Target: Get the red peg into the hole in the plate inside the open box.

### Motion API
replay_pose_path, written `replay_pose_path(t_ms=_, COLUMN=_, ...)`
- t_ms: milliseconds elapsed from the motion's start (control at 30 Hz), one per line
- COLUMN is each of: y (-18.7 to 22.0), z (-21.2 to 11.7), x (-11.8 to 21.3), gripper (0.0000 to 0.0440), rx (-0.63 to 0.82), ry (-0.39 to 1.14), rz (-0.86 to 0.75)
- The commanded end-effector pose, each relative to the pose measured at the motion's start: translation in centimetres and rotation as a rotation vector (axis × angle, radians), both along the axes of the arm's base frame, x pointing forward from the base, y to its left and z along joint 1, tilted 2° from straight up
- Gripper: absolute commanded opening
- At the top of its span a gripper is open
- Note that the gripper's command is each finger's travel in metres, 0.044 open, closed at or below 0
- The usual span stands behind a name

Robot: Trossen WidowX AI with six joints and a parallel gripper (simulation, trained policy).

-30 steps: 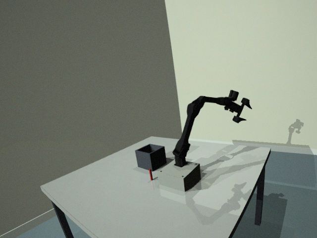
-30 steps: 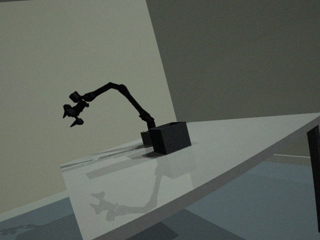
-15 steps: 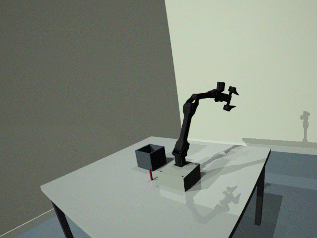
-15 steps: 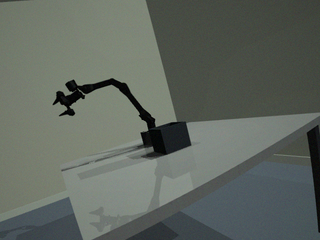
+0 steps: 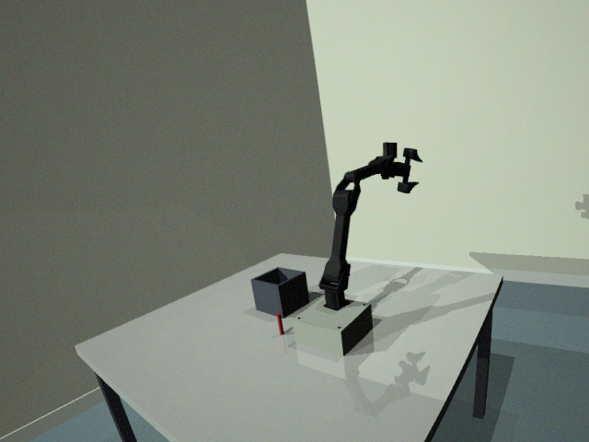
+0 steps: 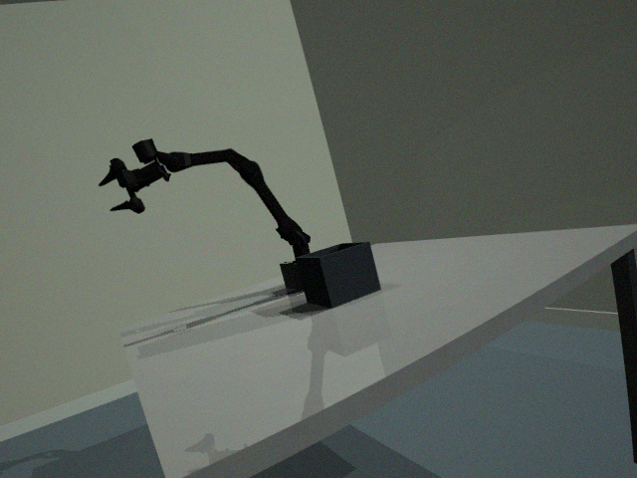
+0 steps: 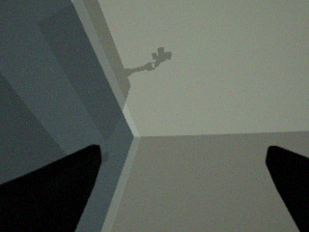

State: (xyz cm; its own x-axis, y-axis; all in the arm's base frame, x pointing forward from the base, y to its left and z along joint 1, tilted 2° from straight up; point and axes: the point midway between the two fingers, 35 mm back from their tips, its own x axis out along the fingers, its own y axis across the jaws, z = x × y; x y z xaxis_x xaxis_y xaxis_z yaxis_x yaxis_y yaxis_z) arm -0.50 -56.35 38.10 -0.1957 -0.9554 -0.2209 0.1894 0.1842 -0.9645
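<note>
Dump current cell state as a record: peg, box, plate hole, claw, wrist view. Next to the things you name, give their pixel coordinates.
red peg (image 5: 280, 324): upright on the table (image 5: 200, 343) (image 6: 463, 267), outside the box
open box (image 5: 267, 297) (image 6: 352, 275): upright on the table
plate hole: not visible in any view
claw (image 5: 417, 172) (image 6: 105, 196) (image 7: 182, 154): open, nothing held, raised, away from peg and box
wrist view: floor, walls, arm shadow; no peg or box

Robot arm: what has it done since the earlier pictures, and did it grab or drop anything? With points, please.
The arm (image 5: 340, 238) (image 6: 268, 199) has raised its fingers (image 5: 411, 155) (image 6: 134, 205) and swung them from pointing downward to nearly level; in the top view they also moved left. Nothing was taken hold of or let go: the fingers are still wide apart. The red peg (image 5: 280, 324) and the open box (image 5: 267, 296) (image 6: 352, 275) stayed put.
</note>
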Motion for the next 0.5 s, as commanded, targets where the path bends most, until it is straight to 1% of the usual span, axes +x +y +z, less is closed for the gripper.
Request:
replay_pose_path(t_ms=0, y=0.8, z=1.6, x=1.7, gripper=0.044, rx=-0.023, ry=0.018, rz=0.023)
replay_pose_path(t_ms=467, y=3.2, z=3.6, x=7.5, gripper=0.044, rx=-0.033, ry=0.061, rz=0.107)
